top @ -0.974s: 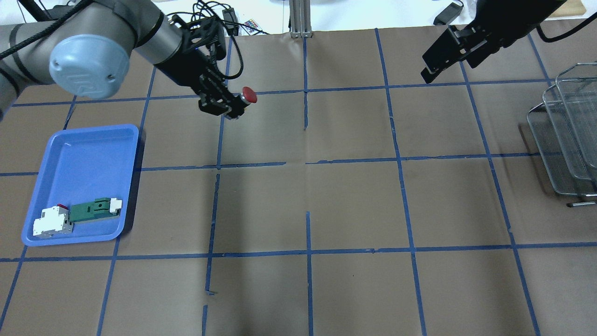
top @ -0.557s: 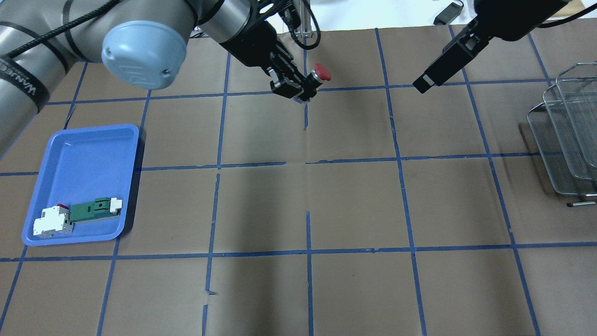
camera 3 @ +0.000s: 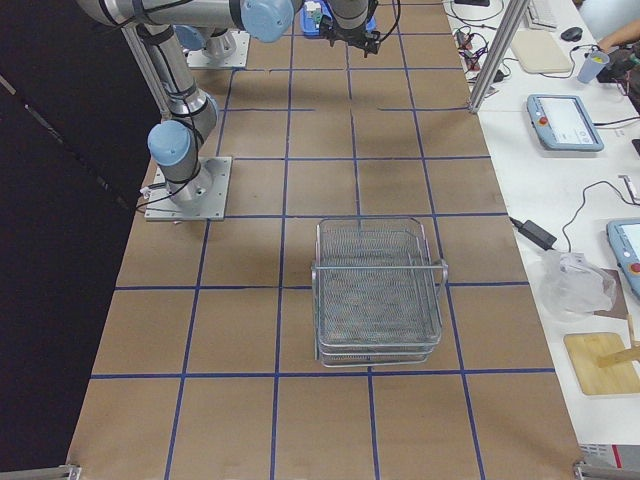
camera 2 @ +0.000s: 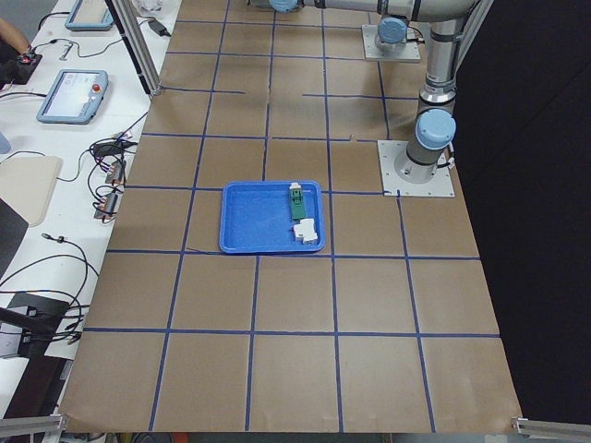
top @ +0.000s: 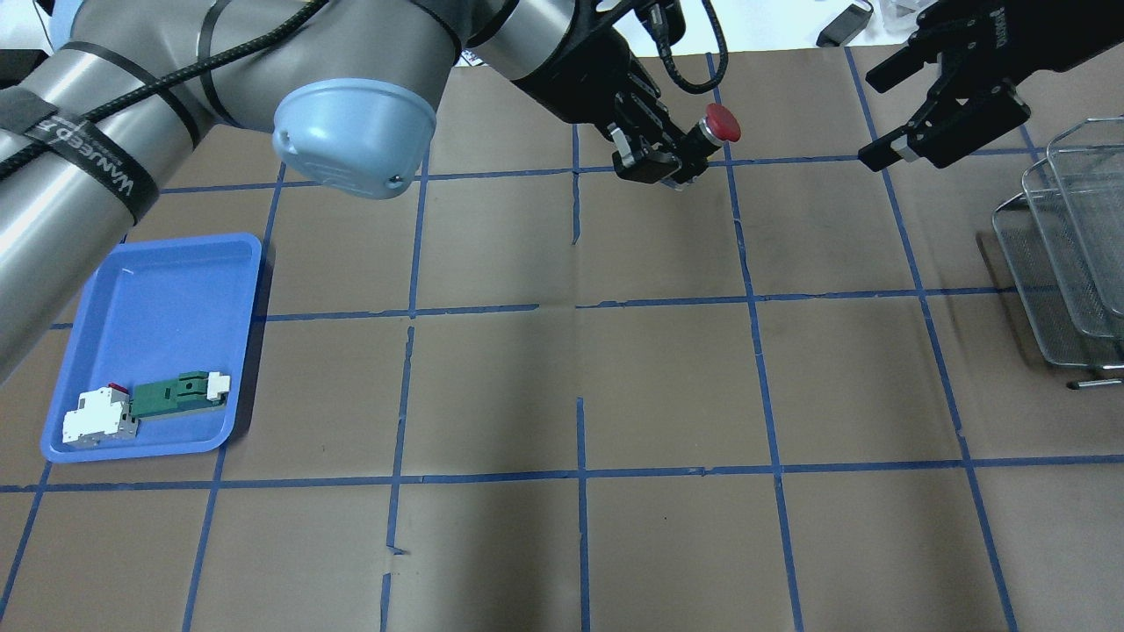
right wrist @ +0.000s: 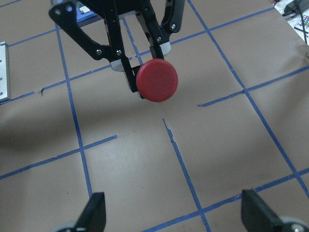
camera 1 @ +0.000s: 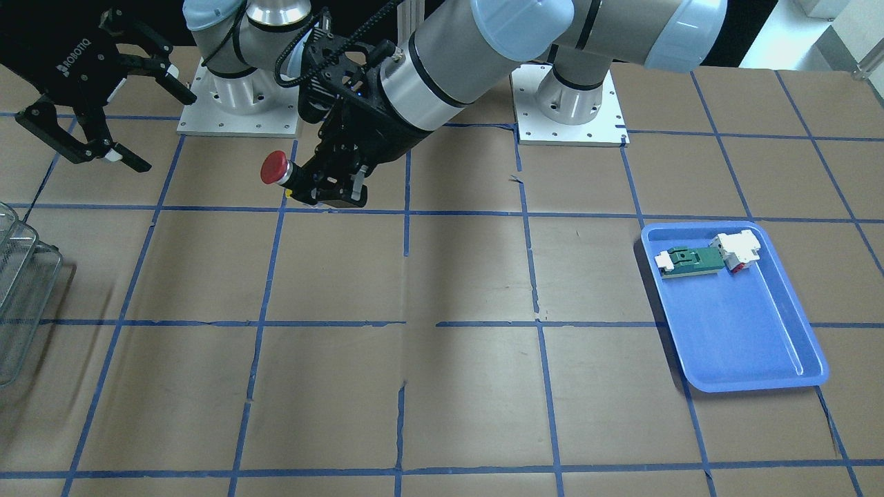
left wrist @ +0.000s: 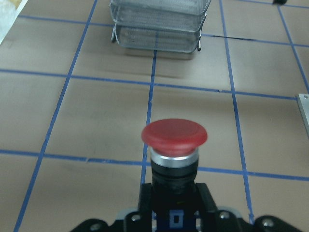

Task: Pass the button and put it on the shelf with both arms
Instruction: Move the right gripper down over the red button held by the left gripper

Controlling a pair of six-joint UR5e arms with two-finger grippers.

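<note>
Your left gripper [top: 686,154] is clamped on the black body of the button [top: 724,123], carried in the air over the desk [top: 667,395] with the red cap leading towards the right edge. The button sits just past the desk's centre line on the right-hand side. The right gripper [top: 868,120] hangs in the air between the button and the shelf [top: 1067,263], its fingers spread wide and turned to face the cap, touching neither. An open gap separates the cap from those fingers.

The wire shelf stands at the right edge. The blue tray [top: 158,290] lies at the left edge, with a white block [top: 97,419] and a green board [top: 176,395] touching end to end at the end of the tray nearest the robot. Between tray and shelf runs the broad stretch of brown paper with its blue tape [top: 580,474] grid.

A second ago the button was held well left of the centre line, and 0.6 s ago right at it, so the left arm has swept it rightwards. The right gripper, seen edge-on then, has turned so both fingers show. Tray, block, board and shelf have not shifted.
</note>
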